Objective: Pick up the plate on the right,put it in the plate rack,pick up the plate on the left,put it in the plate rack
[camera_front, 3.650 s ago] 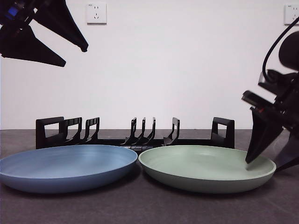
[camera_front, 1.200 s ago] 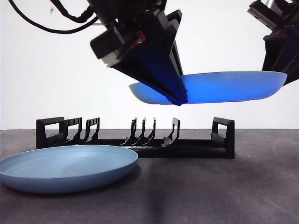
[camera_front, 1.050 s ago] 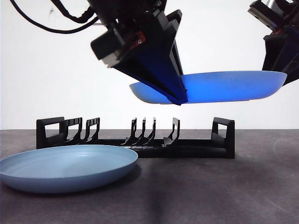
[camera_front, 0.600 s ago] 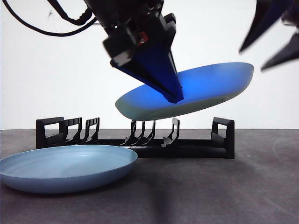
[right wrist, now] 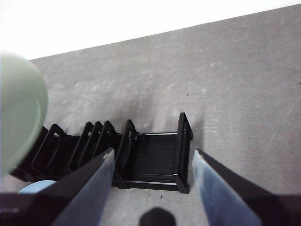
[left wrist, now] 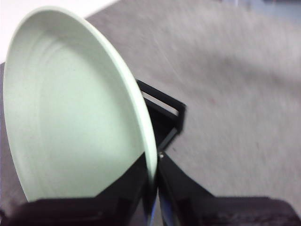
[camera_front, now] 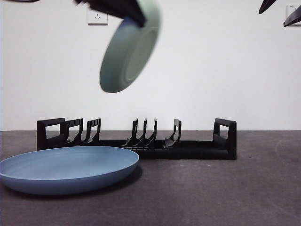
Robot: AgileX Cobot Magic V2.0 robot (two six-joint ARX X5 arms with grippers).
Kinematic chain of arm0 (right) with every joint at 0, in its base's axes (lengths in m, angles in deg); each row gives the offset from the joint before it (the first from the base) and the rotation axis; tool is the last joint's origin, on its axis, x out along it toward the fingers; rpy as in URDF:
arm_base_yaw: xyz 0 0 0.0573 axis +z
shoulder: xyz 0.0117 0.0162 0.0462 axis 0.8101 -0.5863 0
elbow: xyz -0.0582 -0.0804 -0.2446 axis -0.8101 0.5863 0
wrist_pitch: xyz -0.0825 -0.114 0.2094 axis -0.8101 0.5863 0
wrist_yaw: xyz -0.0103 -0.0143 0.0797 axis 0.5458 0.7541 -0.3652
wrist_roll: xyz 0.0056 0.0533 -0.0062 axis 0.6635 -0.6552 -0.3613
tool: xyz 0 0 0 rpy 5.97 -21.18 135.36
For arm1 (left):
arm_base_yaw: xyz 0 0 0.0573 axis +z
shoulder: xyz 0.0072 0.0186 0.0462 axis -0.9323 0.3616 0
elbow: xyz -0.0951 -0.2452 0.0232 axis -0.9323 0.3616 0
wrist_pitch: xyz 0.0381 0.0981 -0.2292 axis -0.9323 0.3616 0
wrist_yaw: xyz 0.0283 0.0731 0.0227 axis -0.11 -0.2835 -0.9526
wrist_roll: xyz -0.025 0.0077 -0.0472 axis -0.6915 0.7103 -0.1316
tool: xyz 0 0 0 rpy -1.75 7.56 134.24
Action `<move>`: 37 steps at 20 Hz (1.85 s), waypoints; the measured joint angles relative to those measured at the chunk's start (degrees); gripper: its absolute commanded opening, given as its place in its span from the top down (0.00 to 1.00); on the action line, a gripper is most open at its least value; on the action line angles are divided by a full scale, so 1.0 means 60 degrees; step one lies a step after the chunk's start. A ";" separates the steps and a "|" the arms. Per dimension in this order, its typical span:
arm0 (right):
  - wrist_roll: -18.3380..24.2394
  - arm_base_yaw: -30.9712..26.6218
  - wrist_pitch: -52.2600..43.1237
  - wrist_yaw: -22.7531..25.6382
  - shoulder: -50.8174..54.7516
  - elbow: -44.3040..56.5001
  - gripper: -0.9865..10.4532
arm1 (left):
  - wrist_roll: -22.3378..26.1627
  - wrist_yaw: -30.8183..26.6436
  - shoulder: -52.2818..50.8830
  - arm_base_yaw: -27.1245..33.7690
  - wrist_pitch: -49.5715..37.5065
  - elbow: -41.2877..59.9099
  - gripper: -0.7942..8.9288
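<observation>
The green plate (camera_front: 129, 47), which lay flat on the table at first and was then carried level by both grippers, is now tipped up nearly on edge, its rim pinched between the jaws of the left gripper (left wrist: 153, 181) alone. The right gripper (right wrist: 153, 162) has let go of it and drawn back with jaws spread, the plate well off to one side of them.

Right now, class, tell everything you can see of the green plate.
The green plate is round, pale green, matte and plastic-looking, with a shallow bowl and raised rim. It hangs tilted nearly on edge, high above the plate rack, touching nothing but the left gripper, which is shut on its rim.
</observation>
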 measured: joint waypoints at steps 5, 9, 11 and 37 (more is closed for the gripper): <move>-0.0040 -0.0004 0.0000 0.0004 0.0000 0.0000 0.67 | -0.1421 0.2546 0.0004 0.2648 -0.0980 0.0000 0.93; -0.0124 0.0000 0.0000 0.0004 -0.0033 0.0000 0.67 | -0.1982 0.3752 0.0273 0.3701 -0.1053 0.0000 0.93; -0.0186 0.0000 0.0004 0.0000 -0.0055 0.0000 0.67 | -0.2058 0.3759 0.0619 0.3891 -0.1049 0.0000 0.93; -0.0401 0.2725 -0.0539 -0.2546 -0.3198 0.0000 0.67 | -0.0182 0.0911 -0.1319 0.2925 0.1249 -0.0055 0.56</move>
